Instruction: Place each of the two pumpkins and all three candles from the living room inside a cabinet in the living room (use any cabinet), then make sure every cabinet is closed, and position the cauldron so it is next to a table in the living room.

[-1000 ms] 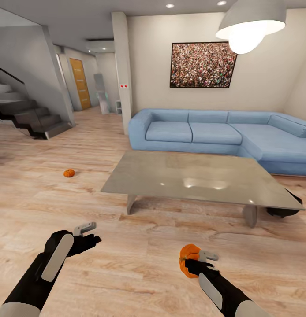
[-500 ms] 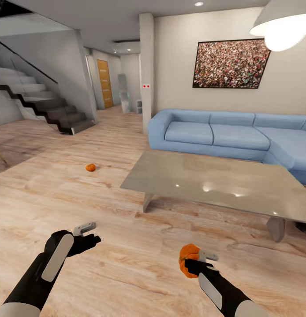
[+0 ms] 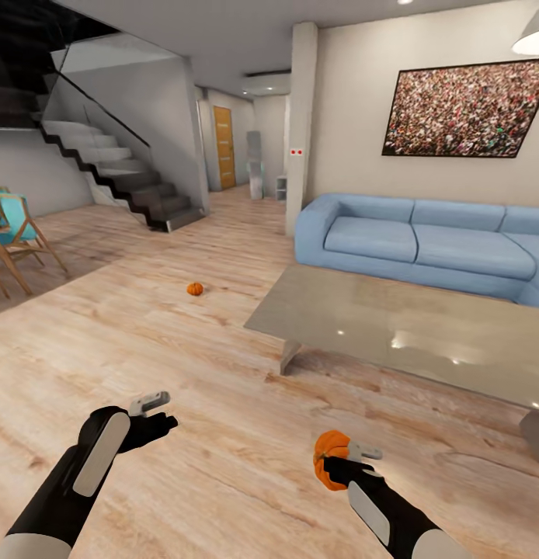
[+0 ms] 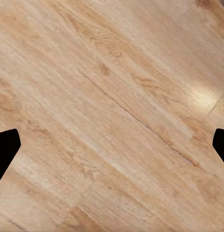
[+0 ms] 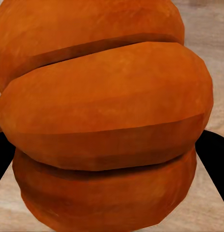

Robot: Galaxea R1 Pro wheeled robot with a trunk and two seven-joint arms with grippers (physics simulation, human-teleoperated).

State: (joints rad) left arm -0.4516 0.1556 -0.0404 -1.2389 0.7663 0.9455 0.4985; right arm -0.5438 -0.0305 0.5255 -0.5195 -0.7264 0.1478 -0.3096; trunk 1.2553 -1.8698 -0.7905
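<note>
Presently, right claw (image 3: 349, 460) is clamped on a pumpkin (image 3: 330, 456), lower centre-right of the frame. Left claw (image 3: 159, 411), lower left, stands apart and bare. Second pumpkin (image 3: 195, 289) lies on the floor (image 3: 145, 341), centre-left, left of the coffee table.

Home living room: blue sofa (image 3: 425, 241), staircase (image 3: 122, 178), framed picture (image 3: 464, 109).
</note>
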